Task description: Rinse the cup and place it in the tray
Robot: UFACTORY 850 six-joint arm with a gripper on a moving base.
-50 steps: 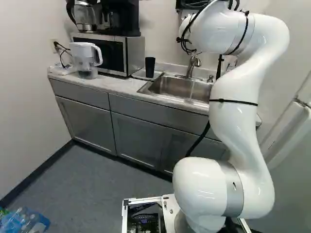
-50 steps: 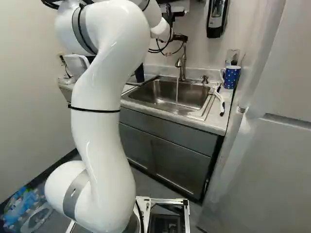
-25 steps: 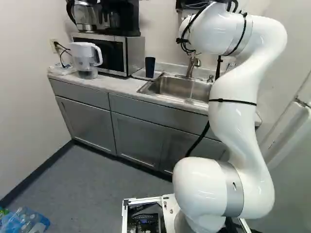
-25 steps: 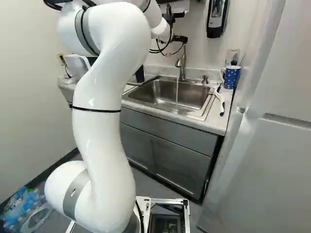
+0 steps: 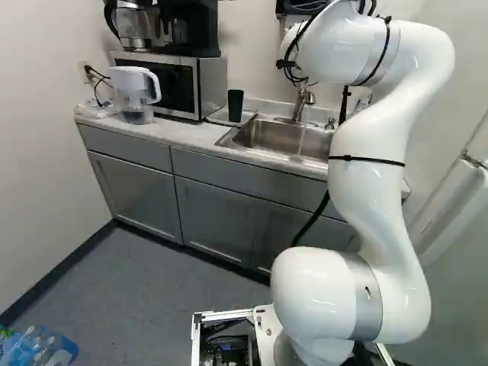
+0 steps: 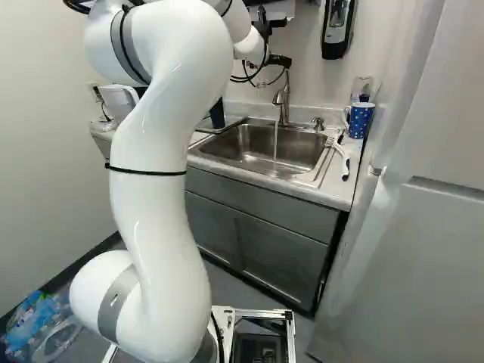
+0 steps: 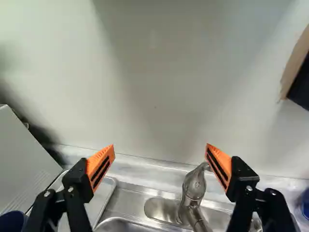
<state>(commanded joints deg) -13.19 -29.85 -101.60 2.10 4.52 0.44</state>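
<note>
i see the dark blue cup (image 5: 235,106) standing upright, slightly wider at its top, near the front edge of the tray (image 7: 98,199). the tray, pale and shallow, lies flat near the bench's (image 5: 171,134) back edge.

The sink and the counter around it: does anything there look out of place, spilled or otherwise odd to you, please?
One thing: the tap is running into the sink with nothing under it, which seems odd, as the cup stands on the tray. I see no spill on the counter.
</note>
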